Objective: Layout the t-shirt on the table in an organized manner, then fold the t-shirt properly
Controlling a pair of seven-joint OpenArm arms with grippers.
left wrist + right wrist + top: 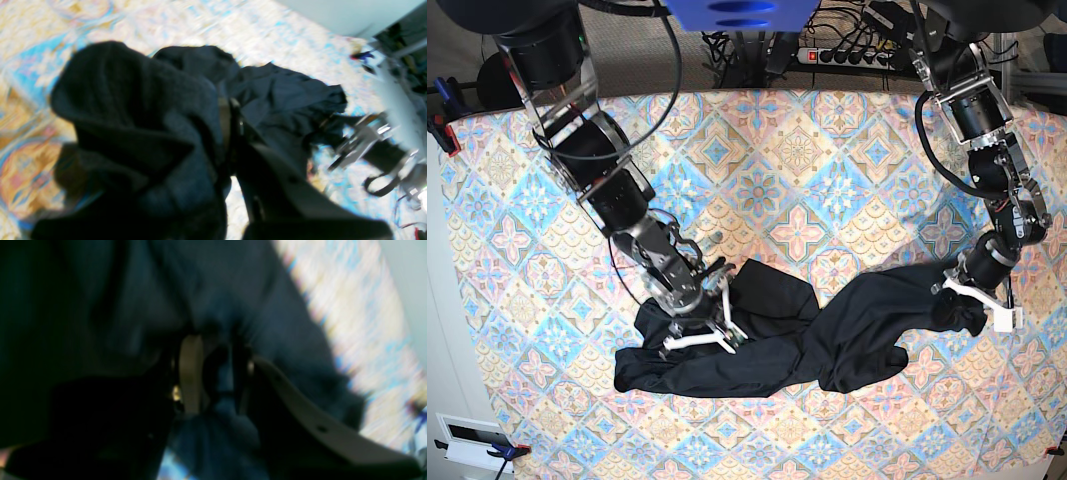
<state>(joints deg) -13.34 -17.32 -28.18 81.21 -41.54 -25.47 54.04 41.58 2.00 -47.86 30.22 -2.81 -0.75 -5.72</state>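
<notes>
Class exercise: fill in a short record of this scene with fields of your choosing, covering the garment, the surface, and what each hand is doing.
garment: black t-shirt, crumpled and stretched in a band across the table, not laid flat, not folded
surface: table under a cloth of pastel diamond tiles
left hand: left hand shut on one end of the t-shirt, cloth bunched around it
right hand: right hand at the other end, fingers parted with cloth between them; whether it grips cannot be told
image quality: both wrist views blurred
</notes>
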